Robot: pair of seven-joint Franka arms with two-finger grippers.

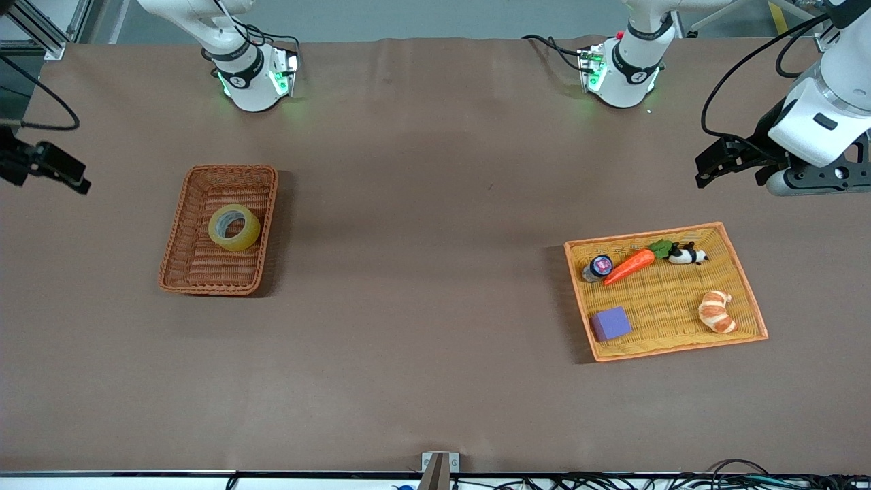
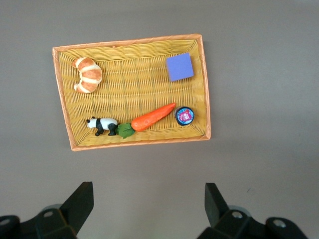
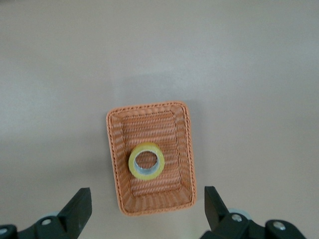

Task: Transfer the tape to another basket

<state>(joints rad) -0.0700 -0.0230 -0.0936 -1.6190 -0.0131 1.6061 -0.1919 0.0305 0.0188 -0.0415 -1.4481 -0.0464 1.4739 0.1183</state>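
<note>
The tape (image 1: 234, 227), a yellowish ring with a grey core, lies flat in the reddish-brown wicker basket (image 1: 182, 262) at the right arm's end of the table. Both also show in the right wrist view: the tape (image 3: 146, 161) in the basket (image 3: 117, 164). My right gripper (image 1: 73, 178) hangs open and empty in the air, over the bare table beside that basket; in its own view the gripper (image 3: 148, 201) is wide open. My left gripper (image 1: 705, 171) is open and empty, up over the table near the yellow tray; its wrist view shows the same (image 2: 148, 199).
The flat orange-rimmed yellow tray (image 1: 747, 286) at the left arm's end holds a croissant (image 1: 717, 312), a carrot (image 1: 633, 264), a toy panda (image 1: 687, 255), a purple block (image 1: 610, 323) and a small round jar (image 1: 597, 267). Brown table between the two containers.
</note>
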